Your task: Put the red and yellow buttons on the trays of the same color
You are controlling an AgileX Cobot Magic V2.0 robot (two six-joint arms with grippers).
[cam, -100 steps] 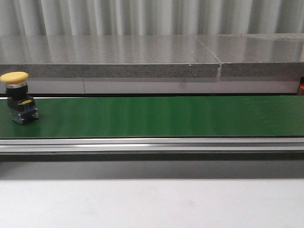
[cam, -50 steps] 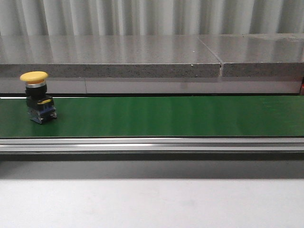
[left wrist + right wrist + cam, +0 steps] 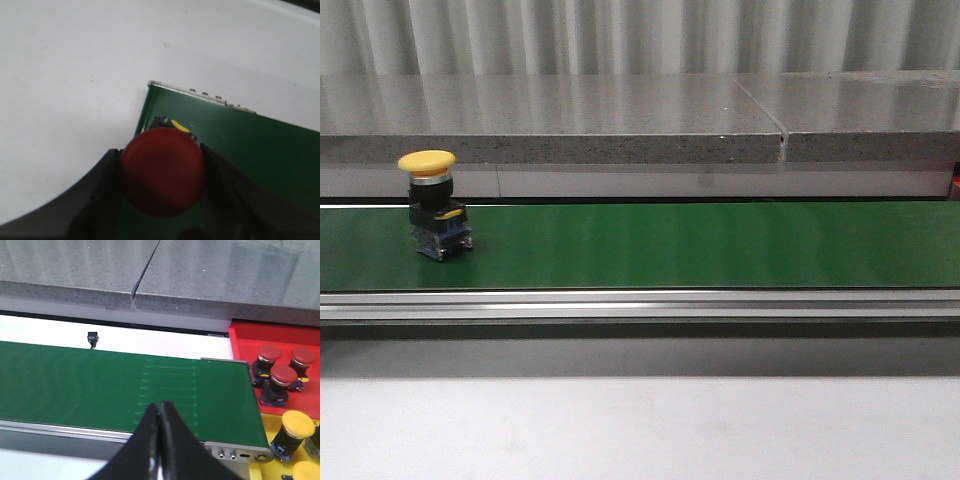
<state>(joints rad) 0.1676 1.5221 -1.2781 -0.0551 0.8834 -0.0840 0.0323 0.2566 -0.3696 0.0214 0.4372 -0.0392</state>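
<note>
Fig.: sorting cell, three views. A yellow mushroom-head push button (image 3: pixel 430 205) is shown upright on the green conveyor belt (image 3: pixel 720 245), near its left end in the front view, well apart from both arms. In the left wrist view a red mushroom-head push button (image 3: pixel 162 171) is seen clamped by its cap between the fingers of the left end effector (image 3: pixel 161 172), above the belt's end corner, w/ white bench (image 3: pixel 65 75) beside it. In the right wrist view the right end effector (image 3: pixel 159 432) is shown w/ fingers together, nothing held, above the belt near its far end. Beyond that end a red tray (image 3: pixel 270 347) w/ three red buttons and a yellow tray (image 3: pixel 265 470) w/ yellow buttons are seen, approx. side by side. Handling (judged): buttons rigid, light, top-heavy; smooth domed cap likely slippery, so hold is best taken across the cap rim or the squarer black body below. Toppling is a risk if nudged.
</note>
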